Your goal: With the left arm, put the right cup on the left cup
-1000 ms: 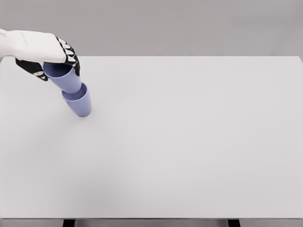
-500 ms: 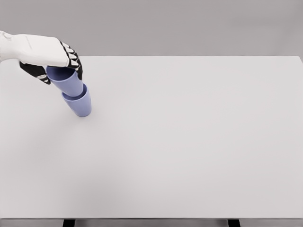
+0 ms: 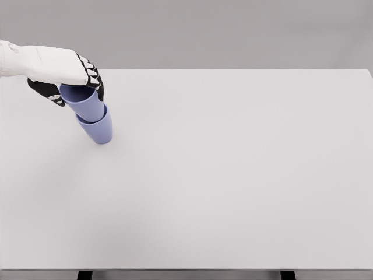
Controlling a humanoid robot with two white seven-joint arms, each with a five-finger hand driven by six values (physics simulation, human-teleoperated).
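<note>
Two blue cups nest at the tabletop's (image 3: 233, 175) far left: my left hand (image 3: 69, 74) grips the upper cup (image 3: 86, 104), seated tilted in the lower cup (image 3: 99, 129). Releasing crooked could topple both.

blue upper cup (image 3: 86, 104) tilted, nested in lower cup (image 3: 99, 130)

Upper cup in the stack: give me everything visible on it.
The upper cup is a plain periwinkle-blue tumbler, matte and plastic-looking, with no handle. Its base sits nested in the lower cup, which stands on the white table near its far left corner. The left hand is closed around its rim from above, hiding only the far part of the opening.
</note>
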